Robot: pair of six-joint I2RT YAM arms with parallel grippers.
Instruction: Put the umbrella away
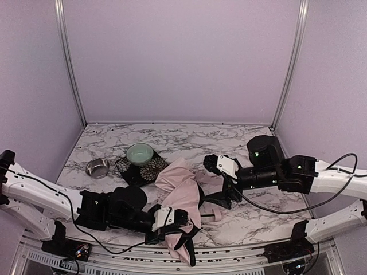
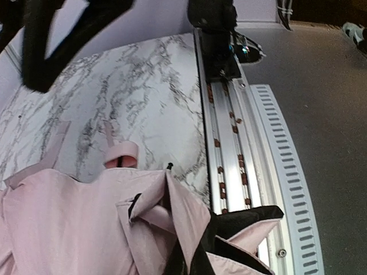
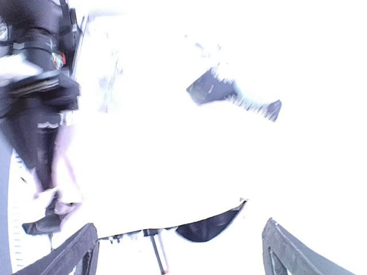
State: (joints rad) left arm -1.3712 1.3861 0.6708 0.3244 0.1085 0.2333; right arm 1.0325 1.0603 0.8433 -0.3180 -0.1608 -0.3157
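Two arms meet over the umbrella (image 1: 182, 192), which lies loose and crumpled on the marble table (image 1: 114, 137), toward 6 o'clock in the top view. Its lower folds hang over the near edge.

The left gripper (image 1: 176, 221) is at about 7 o'clock of the pink heap. Its fingers are buried in fabric, so I judge it is pinching the cloth, but the tips themselves are hidden. The right gripper (image 1: 221, 197) hangs at 3 o'clock of the heap with its fingers spread wide and holding nothing. Its own camera is washed out by glare.

A green bowl (image 1: 140, 153) on a patterned mat (image 1: 131, 171) and a steel bowl (image 1: 97, 167) stand at 10 o'clock, apart from the work.

I think the step in hand is gathering the canopy into a tidy bundle, and little of it is done. Next the free right hand should come down and take a firm hold of the far side of the fabric. Then both can draw the folds together. Thin cloth may slip or catch.
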